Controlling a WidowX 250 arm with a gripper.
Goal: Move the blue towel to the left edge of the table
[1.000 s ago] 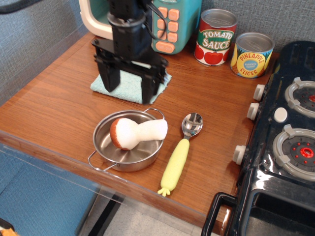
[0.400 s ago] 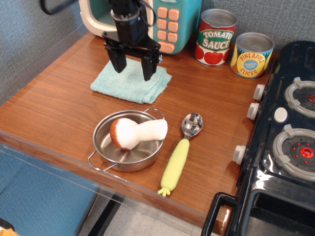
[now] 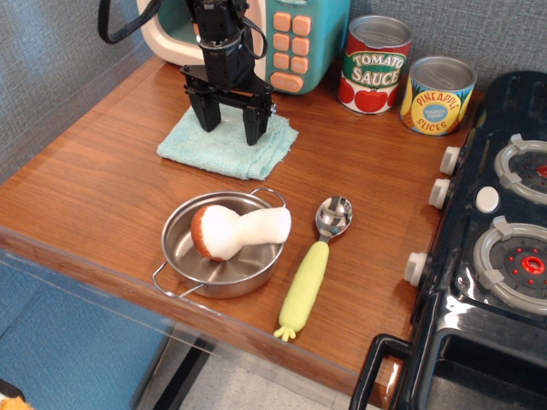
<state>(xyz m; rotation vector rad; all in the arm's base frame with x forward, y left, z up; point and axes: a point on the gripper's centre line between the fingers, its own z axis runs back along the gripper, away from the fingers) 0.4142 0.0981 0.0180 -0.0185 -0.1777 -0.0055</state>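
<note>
Since a moment ago the gripper (image 3: 229,131) dropped onto the blue towel (image 3: 227,146), fingers spread wide and gripping nothing, so dragging it to the table's (image 3: 102,188) left edge hasn't started.

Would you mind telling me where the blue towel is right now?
The blue towel lies flat toward the table's back left, in front of the toy microwave, behind the steel pan, with the open end effector over it.
</note>
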